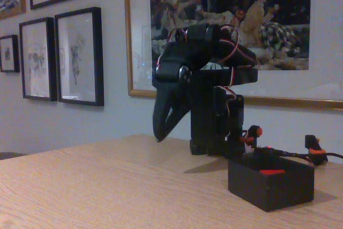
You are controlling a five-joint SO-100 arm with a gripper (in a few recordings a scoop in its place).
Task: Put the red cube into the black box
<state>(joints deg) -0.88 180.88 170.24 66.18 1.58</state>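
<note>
Black box (270, 189) holds red cube (272, 172) — pincer (162, 127) well apart, left.

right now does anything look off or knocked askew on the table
Nothing stands out. The red cube lies inside the black box, which sits flat on the wooden table. The gripper hangs folded, tips pointing down, above the tabletop, holding nothing.

red cube (272, 172): 1 | black box (268, 189): 1 | framed pictures (79, 56): 6
</note>
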